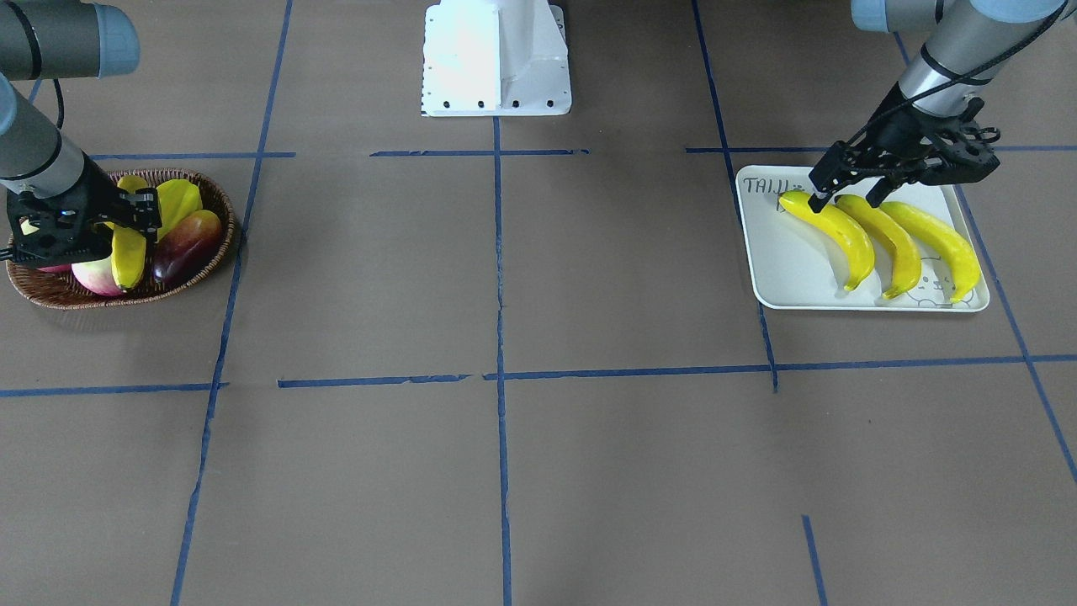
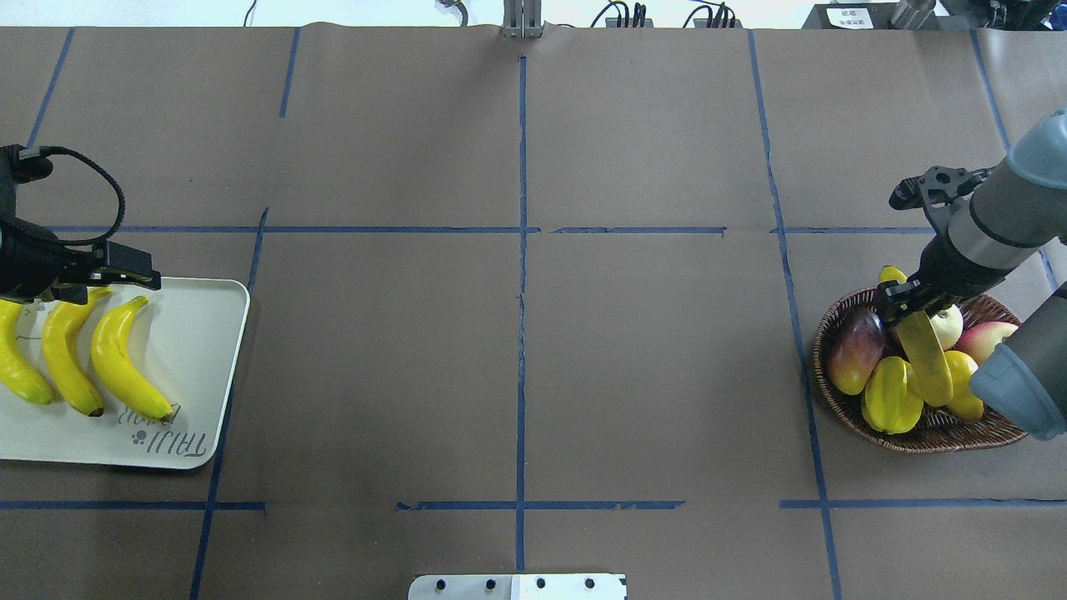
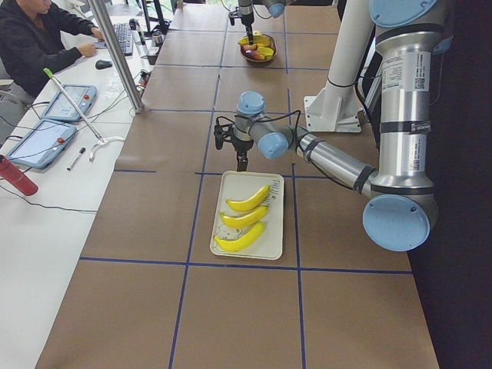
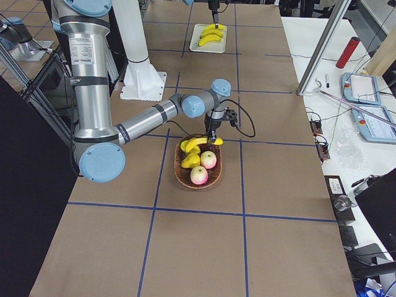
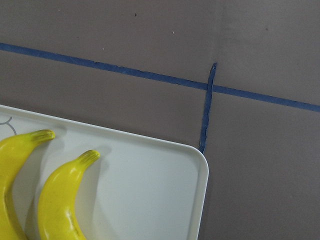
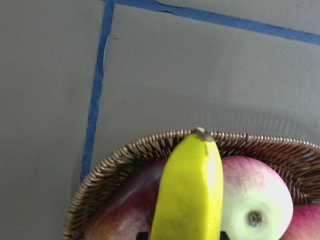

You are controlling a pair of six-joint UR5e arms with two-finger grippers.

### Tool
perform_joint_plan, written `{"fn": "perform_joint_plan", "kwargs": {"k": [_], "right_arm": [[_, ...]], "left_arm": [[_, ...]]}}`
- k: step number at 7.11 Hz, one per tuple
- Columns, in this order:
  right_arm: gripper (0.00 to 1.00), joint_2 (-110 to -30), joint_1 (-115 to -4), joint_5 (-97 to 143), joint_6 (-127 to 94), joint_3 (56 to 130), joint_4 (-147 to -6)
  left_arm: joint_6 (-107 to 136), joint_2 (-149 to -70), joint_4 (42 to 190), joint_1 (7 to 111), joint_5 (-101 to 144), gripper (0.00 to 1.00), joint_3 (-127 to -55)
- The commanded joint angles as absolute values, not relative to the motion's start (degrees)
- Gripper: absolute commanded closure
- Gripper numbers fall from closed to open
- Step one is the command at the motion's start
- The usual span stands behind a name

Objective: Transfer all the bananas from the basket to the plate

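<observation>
Three yellow bananas (image 1: pixel 883 236) lie side by side on the pale plate (image 1: pixel 791 273), also seen from overhead (image 2: pixel 208 350). My left gripper (image 1: pixel 846 200) hovers open over their stem ends, holding nothing. A fourth banana (image 2: pixel 927 358) lies across the other fruit in the brown wicker basket (image 2: pixel 917 442). My right gripper (image 2: pixel 904 304) is shut on this banana's middle. In the right wrist view the banana (image 6: pixel 190 190) points away over the basket rim (image 6: pixel 125 155). Whether it rests on the fruit or hangs just above it, I cannot tell.
The basket also holds a starfruit (image 2: pixel 890 396), a dark red mango (image 2: pixel 856 342) and pink-white apples (image 2: pixel 948 323). The robot base (image 1: pixel 496 59) stands between the arms. A person (image 3: pixel 31 38) sits at a side table with tablets (image 3: pixel 42 142).
</observation>
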State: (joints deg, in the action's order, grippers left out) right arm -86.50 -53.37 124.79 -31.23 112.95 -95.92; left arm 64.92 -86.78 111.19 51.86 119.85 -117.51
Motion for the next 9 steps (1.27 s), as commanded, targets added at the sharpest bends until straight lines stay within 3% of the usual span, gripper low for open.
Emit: {"fn": "perform_joint_plan", "kwargs": {"k": [1, 3, 6, 9], "right_arm": [[1.0, -85.18, -54.93, 125.07, -31.02, 119.93, -104.46], [1.0, -76.25, -55.11, 125.16, -37.75, 122.69, -106.62], [1.0, -60.24, -54.06, 117.9, -55.75, 122.17, -101.99], [1.0, -60.03, -40.05, 87.49, -65.3, 121.73, -81.08]], "left_arm": [[64.95, -86.84, 111.18, 51.86, 119.97, 0.0, -117.68], [65.82, -89.71, 106.31, 51.68, 122.06, 0.0, -119.26], [82.21, -106.22, 92.65, 50.8, 125.58, 0.0, -119.09], [108.64, -115.81, 93.95, 50.36, 128.14, 0.0, -116.91]]}}
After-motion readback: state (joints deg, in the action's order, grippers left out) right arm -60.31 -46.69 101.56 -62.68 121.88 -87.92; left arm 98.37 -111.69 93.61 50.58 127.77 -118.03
